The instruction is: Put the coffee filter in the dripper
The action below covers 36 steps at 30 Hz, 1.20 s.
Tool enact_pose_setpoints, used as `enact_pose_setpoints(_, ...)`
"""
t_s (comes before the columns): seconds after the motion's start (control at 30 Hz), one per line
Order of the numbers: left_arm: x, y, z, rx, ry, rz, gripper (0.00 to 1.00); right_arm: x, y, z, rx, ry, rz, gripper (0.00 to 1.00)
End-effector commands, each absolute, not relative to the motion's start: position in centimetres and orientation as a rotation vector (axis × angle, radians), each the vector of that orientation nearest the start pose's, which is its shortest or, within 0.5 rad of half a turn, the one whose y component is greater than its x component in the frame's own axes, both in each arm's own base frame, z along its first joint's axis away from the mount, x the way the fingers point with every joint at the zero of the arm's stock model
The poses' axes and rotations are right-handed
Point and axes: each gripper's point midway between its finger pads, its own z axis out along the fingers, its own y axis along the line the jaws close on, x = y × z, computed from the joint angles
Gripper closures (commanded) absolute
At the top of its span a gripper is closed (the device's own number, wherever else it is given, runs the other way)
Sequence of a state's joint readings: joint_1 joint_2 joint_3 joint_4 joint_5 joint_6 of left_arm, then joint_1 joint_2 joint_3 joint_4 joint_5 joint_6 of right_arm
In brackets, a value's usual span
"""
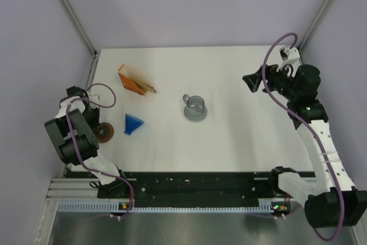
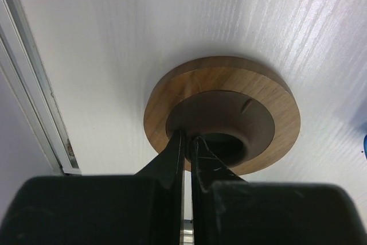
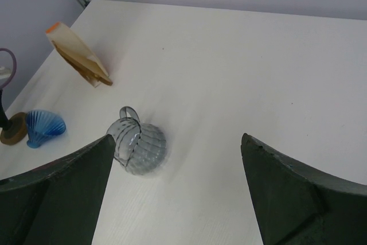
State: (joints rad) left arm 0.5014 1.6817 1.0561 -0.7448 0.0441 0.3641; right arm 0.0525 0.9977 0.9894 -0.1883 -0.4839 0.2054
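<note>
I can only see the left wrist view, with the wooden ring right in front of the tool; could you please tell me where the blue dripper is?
Observer: The dripper lies on its side just right of the brown ring in the top view.
Operator: Thank you. Is a filter lying loose anywhere?
Observer: None that I can see; the tan papers sit in the orange packet at the far left.
Operator: And the right tool?
Observer: The right tool is open and empty at the far right, with the grey mug between it and the dripper.
</note>
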Motion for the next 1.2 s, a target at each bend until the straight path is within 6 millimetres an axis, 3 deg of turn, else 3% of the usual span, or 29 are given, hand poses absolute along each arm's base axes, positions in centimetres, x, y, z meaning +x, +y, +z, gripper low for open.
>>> enact_pose_setpoints(0.0, 28.5, 13.7, 3.1, -0.183, 2.791, -0.079, 1.0, 32.5, 11.5, 34.5, -0.249, 1.685, 0.631, 0.1)
enact_pose_setpoints(0.2, 31.5, 12.5, 11.3, -0.154, 2.6, -0.175, 1.0, 31.3, 14.0, 34.9, -0.364, 1.677, 0.645, 0.1)
enact_pose_setpoints(0.37, 32.8, 9.1, 18.5, -0.03, 2.449, -0.358, 1.0, 29.7, 18.5, 34.6, -0.593, 1.685, 0.633, 0.1)
enact_pose_setpoints(0.53, 32.7, 2.4, 24.6, 0.229, 2.311, -0.569, 1.0, 28.3, 23.6, 32.5, -0.874, 1.737, 0.523, 0.1)
enact_pose_setpoints(0.7, 30.4, -6.9, 29.6, 0.572, 2.131, -0.819, 1.0, 25.7, 28.7, 32.7, -1.114, 1.63, 0.517, 0.09)
enact_pose_setpoints(0.8, 28.3, -11.1, 32.3, 0.709, 2.016, -1.027, 1.0, 24.8, 31.3, 33.7, -1.163, 1.549, 0.572, 0.12)
enact_pose_setpoints(0.9, 27.3, -13.5, 34.7, 0.737, 1.931, -1.199, 1.0, 23.5, 33.9, 35.4, -1.176, 1.439, 0.679, 0.16)
enact_pose_setpoints(1.0, 27.0, -15.3, 35.7, 0.715, 1.914, -1.321, 1.0, 22.6, 35.9, 37.4, -1.125, 1.319, 0.801, 0.2)
enact_pose_setpoints(1.17, 25.6, -18.1, 36.6, 0.726, 1.899, -1.512, 1.0, 23.3, 37.9, 40.1, -0.99, 1.225, 0.89, 0.27)
